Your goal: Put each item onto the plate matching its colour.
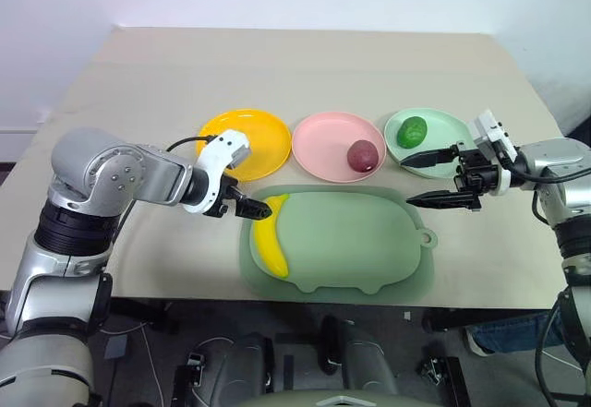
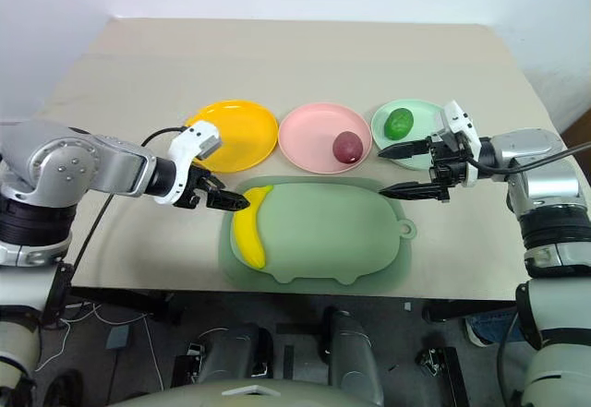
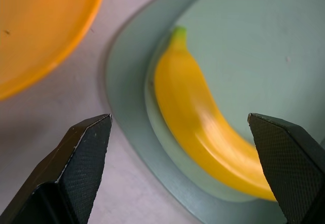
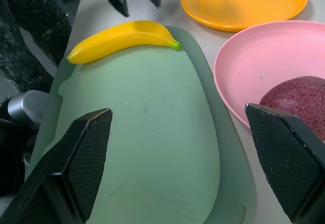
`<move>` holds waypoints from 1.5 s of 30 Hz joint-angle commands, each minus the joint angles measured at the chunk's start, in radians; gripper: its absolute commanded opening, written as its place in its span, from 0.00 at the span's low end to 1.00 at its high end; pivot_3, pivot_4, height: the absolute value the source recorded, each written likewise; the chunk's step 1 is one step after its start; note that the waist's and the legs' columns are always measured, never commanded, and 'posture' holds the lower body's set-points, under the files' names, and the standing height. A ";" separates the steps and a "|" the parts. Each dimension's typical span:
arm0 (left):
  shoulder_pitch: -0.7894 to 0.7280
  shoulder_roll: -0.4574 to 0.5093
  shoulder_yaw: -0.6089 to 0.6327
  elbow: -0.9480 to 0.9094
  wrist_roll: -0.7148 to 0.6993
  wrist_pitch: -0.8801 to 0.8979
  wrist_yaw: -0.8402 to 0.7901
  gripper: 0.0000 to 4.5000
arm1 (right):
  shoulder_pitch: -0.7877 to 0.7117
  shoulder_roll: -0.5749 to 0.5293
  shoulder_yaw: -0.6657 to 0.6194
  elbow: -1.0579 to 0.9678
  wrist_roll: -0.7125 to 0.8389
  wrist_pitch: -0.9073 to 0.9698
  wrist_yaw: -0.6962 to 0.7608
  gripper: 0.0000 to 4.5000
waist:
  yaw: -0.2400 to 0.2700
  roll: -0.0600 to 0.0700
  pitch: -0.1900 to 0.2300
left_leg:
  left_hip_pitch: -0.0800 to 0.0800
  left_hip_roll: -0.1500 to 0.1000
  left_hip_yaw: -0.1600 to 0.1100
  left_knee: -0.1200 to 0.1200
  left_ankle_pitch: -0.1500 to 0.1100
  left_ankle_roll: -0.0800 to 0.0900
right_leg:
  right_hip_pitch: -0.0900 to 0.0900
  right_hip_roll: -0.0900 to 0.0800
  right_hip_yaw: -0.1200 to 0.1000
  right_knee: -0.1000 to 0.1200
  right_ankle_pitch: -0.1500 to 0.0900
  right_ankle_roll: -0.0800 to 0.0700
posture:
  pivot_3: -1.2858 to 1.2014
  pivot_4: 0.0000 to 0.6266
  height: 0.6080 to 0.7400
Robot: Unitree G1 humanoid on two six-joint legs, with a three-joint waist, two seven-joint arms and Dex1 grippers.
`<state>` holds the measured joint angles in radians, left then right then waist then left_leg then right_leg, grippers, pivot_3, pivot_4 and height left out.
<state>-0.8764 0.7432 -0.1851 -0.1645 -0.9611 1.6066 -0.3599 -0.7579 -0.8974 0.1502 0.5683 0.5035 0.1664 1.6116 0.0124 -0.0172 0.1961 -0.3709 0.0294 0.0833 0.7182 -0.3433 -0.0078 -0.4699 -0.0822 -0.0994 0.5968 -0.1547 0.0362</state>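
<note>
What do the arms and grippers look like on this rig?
Both arms are rounded silver-grey metal segments with black ribbed joint bands. Each wrist carries a white housing; the left gripper and right gripper each have two black, pointed fingers with fine cross-hatched pads. A thin black cable loops by each wrist.

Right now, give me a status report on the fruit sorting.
Both pincers open and empty; left pincer by the banana, which lies on the mat. Red fruit on pink plate, green fruit on mint plate. Nothing in the way.

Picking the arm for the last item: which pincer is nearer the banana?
Left. The left pincer hangs open right by the banana; the right pincer is across the mat, open.
</note>
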 commanded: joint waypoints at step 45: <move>-0.201 0.027 -0.165 0.058 0.025 0.008 -0.070 0.19 | -0.014 0.047 -0.059 0.004 -0.079 -0.034 0.003 1.00 | -0.001 0.000 0.000 | 0.000 -0.001 0.001 0.000 0.000 -0.001 | 0.001 0.000 0.000 0.000 0.000 0.000 | 0.52 0.24 1.00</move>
<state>-1.0553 0.7671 -0.3738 -0.0823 -0.9287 1.6065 -0.4152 -0.7543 -0.8440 0.1115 0.5749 0.4148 0.1406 1.6117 0.0114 -0.0171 0.1961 -0.3708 0.0288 0.0843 0.7184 -0.3428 -0.0086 -0.4694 -0.0819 -0.0995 0.5968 -0.1548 0.0363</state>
